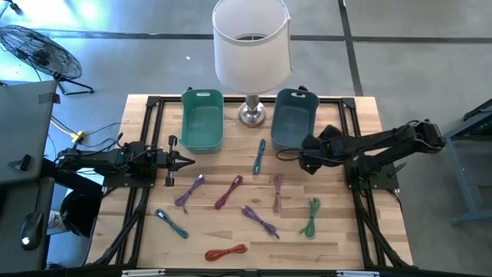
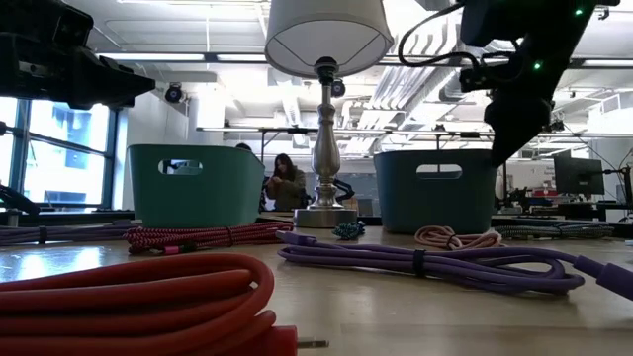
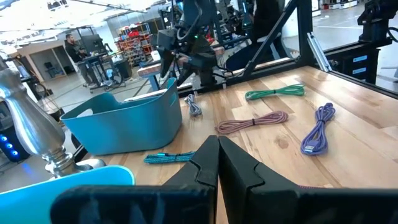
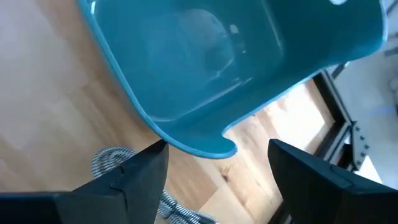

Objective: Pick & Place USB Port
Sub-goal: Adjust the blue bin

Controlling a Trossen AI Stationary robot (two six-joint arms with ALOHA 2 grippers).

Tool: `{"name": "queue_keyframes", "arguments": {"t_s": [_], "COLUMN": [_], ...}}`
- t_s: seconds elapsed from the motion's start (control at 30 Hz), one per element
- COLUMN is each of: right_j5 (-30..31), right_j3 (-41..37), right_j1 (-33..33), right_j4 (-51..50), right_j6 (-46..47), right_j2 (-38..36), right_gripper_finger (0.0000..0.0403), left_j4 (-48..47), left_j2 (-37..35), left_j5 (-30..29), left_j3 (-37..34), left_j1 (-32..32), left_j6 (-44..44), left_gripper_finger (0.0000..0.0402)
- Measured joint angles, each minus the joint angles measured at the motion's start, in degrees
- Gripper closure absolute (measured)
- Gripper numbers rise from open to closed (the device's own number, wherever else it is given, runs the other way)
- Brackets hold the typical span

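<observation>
Several coiled USB cables lie flat on the wooden table: teal [image 1: 258, 156], purple [image 1: 190, 189], maroon [image 1: 228, 191], pink [image 1: 277, 192], a second purple [image 1: 260, 221], green [image 1: 311, 216] and red [image 1: 226, 251]. My right gripper [image 1: 307, 156] hovers open, tilted downward, over the near end of the blue bin [image 4: 205, 68], with nothing between its fingers [image 4: 146, 171]. A grey cable [image 4: 111, 159] lies on the table just beside that bin. My left gripper [image 1: 188, 160] is shut, points level, and waits at the table's left, near the green bin [image 1: 202, 119].
A table lamp [image 1: 252, 42] stands between the two bins at the far edge. A black frame [image 1: 146, 154] runs along both sides of the table. Another teal cable [image 1: 171, 223] lies at the near left. Bare wood shows between the cables.
</observation>
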Motion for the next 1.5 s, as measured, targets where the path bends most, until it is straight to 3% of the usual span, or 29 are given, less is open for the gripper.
{"name": "queue_keyframes", "arguments": {"t_s": [0.33, 0.63, 0.77, 0.93, 1.27, 1.5], "right_j5": [2.9, 1.5, 4.7, 7.5, 4.7, 3.4], "right_j3": [0.0, 0.0, 0.0, 0.0, 0.0, 0.0], "right_j1": [-4.3, -3.2, -3.0, -5.9, -12.4, -13.0], "right_j4": [0.0, -9.3, -12.9, -10.5, -0.7, -1.7], "right_j6": [-1.8, 6.5, 10.3, 7.8, 2.5, 3.4], "right_j2": [0.0, -1.9, -4.0, -5.0, -5.0, -4.9], "right_gripper_finger": [0.0135, 0.0135, 0.0135, 0.0135, 0.0135, 0.0135], "left_j4": [0.0, 0.0, 0.0, 0.0, -0.1, -0.3], "left_j2": [0.0, 0.0, 0.0, 0.0, 0.0, 0.0], "left_j5": [0.0, 0.0, 0.0, 0.0, 1.2, 2.2], "left_j3": [0.0, 0.0, 0.0, 0.0, 0.0, 0.0], "left_j1": [0.0, 0.0, 0.0, 0.0, 0.0, 0.0], "left_j6": [0.0, 0.0, 0.5, 1.4, 1.3, 0.0], "left_gripper_finger": [0.0396, 0.0396, 0.0396, 0.0396, 0.0396, 0.0396]}}
